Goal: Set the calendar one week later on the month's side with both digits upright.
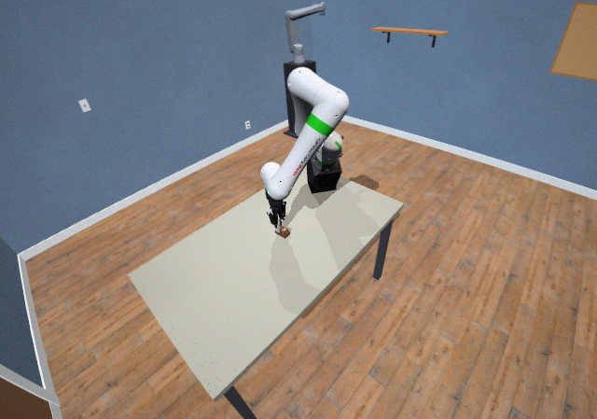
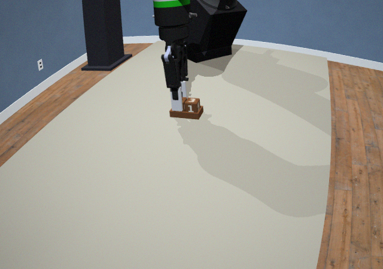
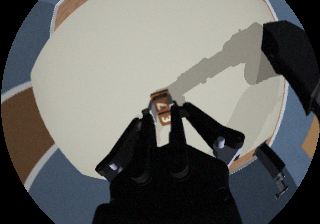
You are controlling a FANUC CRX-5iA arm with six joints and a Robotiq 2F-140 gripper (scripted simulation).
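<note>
Gripper [image 2: 178, 103]: it is reaching straight down into the left part of the tray, and its fingers are clamping the left cube [image 3: 162, 110], which is mostly hidden in the exterior view.
Right cube [image 2: 192, 105]: it is standing in the tray, showing a white 1 on the front.
Tray [image 2: 195, 115]: it is lying apparently flat on the table [image 2: 123, 182], near the arm's black base [image 2: 216, 27].
</note>
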